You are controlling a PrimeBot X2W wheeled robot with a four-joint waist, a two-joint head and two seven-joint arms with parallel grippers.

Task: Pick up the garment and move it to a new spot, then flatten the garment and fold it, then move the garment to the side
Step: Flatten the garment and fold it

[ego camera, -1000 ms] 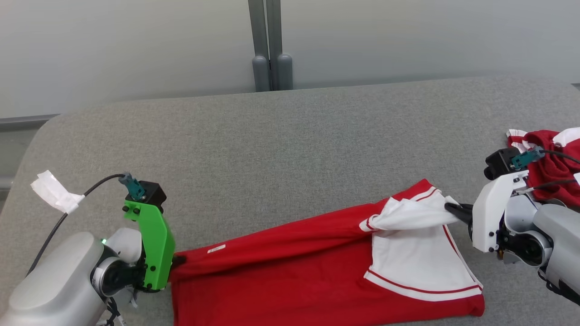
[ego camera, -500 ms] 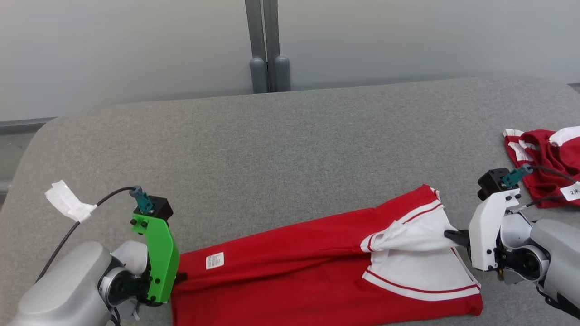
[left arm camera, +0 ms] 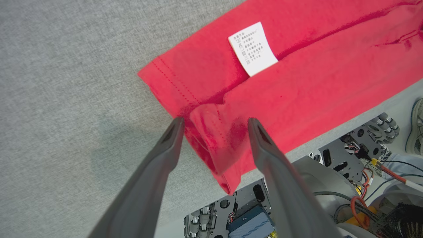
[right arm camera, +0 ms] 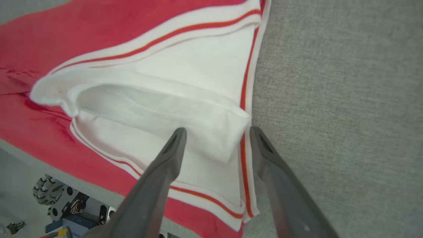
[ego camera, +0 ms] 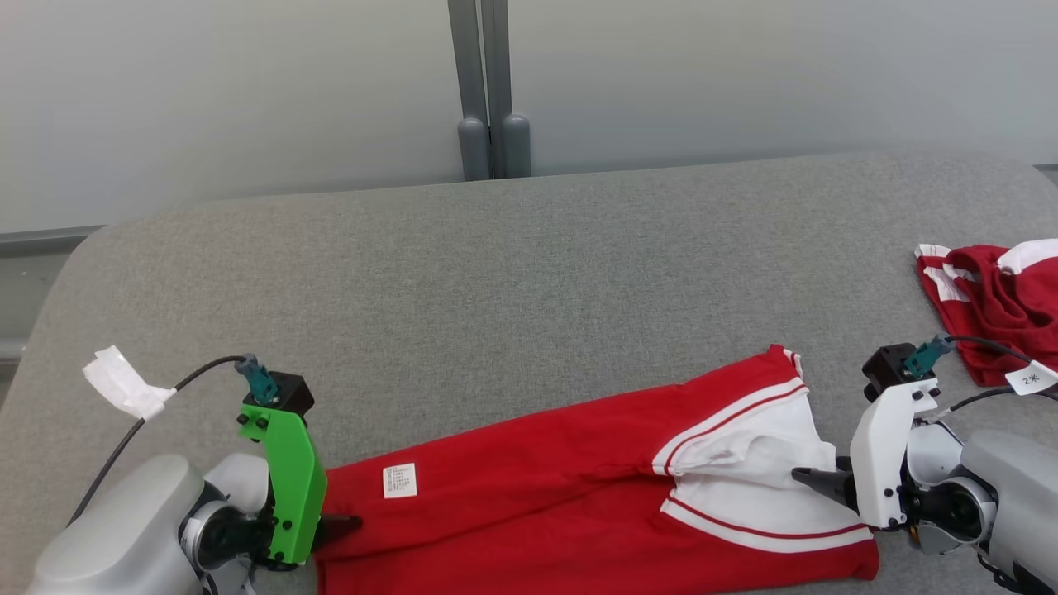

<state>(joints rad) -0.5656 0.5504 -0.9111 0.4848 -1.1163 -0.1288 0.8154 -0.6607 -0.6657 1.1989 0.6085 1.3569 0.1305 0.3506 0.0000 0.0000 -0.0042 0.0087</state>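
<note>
The garment (ego camera: 562, 471), red with a white panel edged in red stripes, lies stretched along the near edge of the grey table (ego camera: 496, 273). My left gripper (ego camera: 343, 523) is open at its left hem. In the left wrist view that gripper (left arm camera: 215, 121) has its fingers spread either side of a loose fold of the red garment (left arm camera: 297, 66), which bears a white care label (left arm camera: 252, 49). My right gripper (ego camera: 806, 478) is open at the white end. In the right wrist view it (right arm camera: 217, 130) straddles a white fold of the garment (right arm camera: 185, 66) without pinching it.
A second crumpled red and white garment (ego camera: 1000, 306) lies at the far right. A paper tag hangs on the right arm's cable. White tape (ego camera: 124, 384) hangs on the left arm's cable. A grey post (ego camera: 488, 91) stands behind the table. The robot's base (left arm camera: 330, 185) shows below the near table edge.
Both grippers have opened and let go of the garment. Its pulled-up ends have dropped onto the table, and both arms have come lower and nearer.
</note>
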